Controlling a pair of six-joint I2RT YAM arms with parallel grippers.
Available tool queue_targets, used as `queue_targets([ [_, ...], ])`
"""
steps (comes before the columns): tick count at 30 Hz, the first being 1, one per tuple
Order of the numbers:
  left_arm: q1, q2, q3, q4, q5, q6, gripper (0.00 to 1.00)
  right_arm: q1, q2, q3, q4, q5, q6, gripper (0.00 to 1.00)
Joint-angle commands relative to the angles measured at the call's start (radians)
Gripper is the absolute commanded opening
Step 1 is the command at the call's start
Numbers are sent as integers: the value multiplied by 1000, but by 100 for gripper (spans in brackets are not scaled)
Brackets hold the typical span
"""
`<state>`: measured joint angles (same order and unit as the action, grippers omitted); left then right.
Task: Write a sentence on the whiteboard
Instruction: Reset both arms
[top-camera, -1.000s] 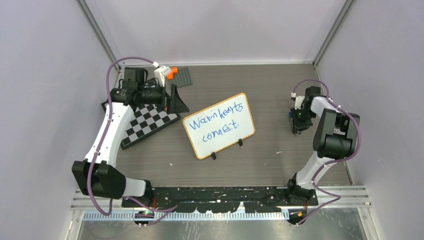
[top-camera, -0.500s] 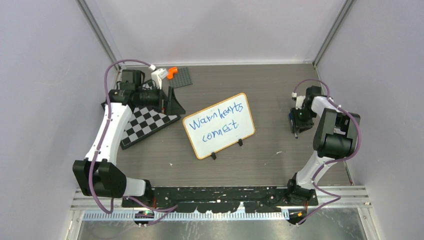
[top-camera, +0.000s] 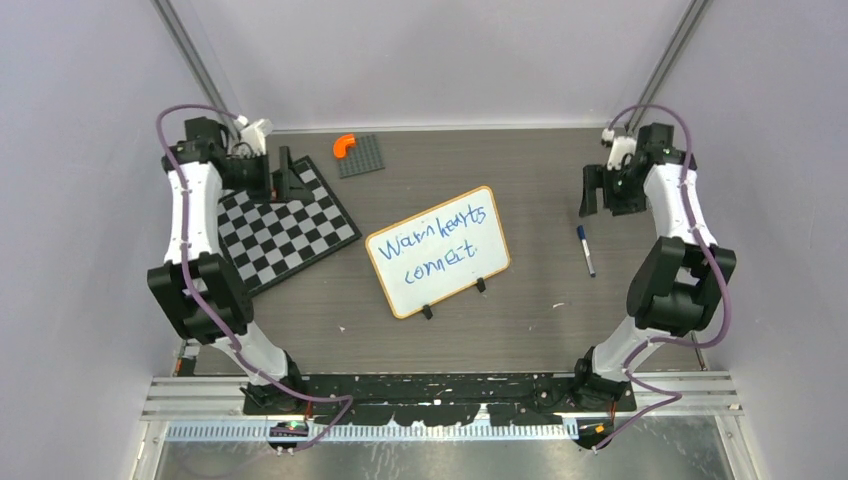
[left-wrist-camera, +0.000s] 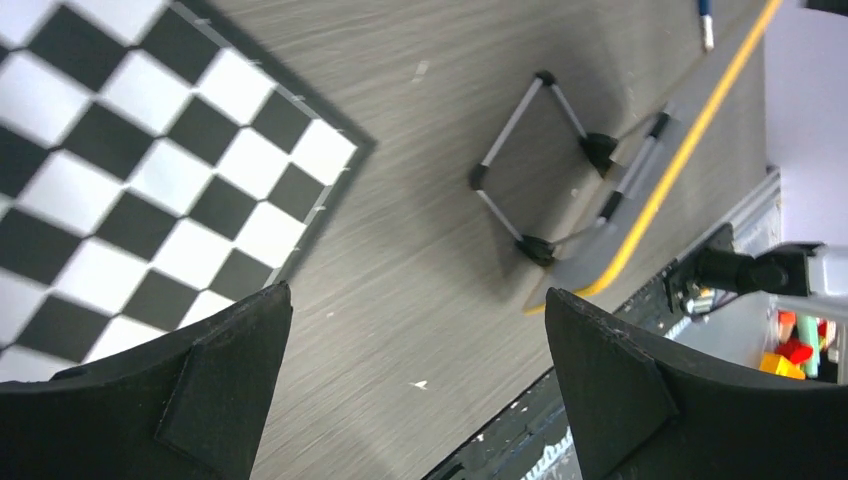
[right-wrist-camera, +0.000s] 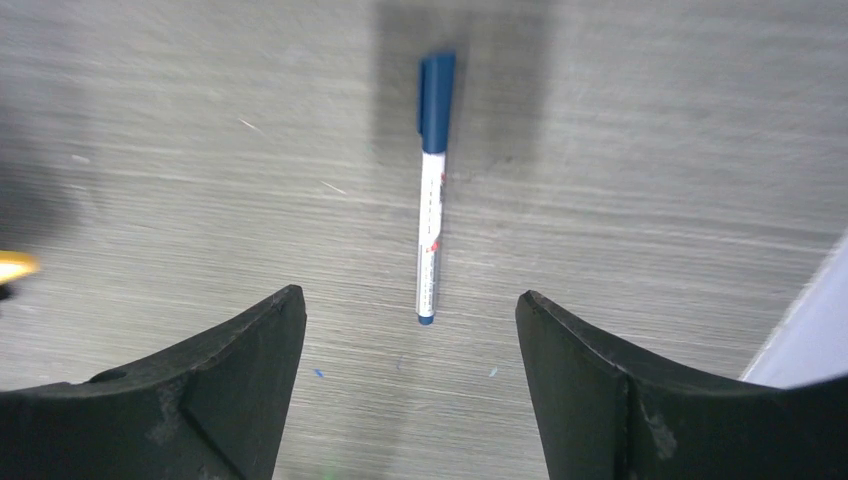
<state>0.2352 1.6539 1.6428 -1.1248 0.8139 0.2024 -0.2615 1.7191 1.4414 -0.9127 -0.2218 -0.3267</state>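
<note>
The whiteboard (top-camera: 438, 250) stands tilted on two black feet mid-table, its yellow rim (left-wrist-camera: 680, 170) seen from behind in the left wrist view. The sentence (top-camera: 440, 245) is blue script in two lines. A blue-capped marker (top-camera: 585, 250) lies flat on the table right of the board, free of any grip (right-wrist-camera: 432, 200). My right gripper (top-camera: 605, 203) hovers beyond it, open and empty (right-wrist-camera: 410, 295). My left gripper (top-camera: 285, 185) hangs open and empty over the far-left corner (left-wrist-camera: 417, 295).
A black-and-white checkered board (top-camera: 285, 225) lies left of the whiteboard, under the left arm (left-wrist-camera: 150, 190). A grey studded plate (top-camera: 362, 155) with an orange piece (top-camera: 343, 145) sits at the back. Walls close in on both sides.
The right gripper opened, let the marker go onto the table and drew back toward the far wall. The left arm swung back and to the left.
</note>
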Motion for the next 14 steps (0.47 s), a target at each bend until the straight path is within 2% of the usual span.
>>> queue_targets([
  [1,107,51,96,-73,-52,72,100,-18,-109,145,-44,-155,78,84],
  [7,190,70,74,-54,-150,130,100,-72,-138,226,-33,-247,117,85],
  [14,194,19,-12,-1,-244,166,100,-110,-139,180,-17,-276,100,85],
])
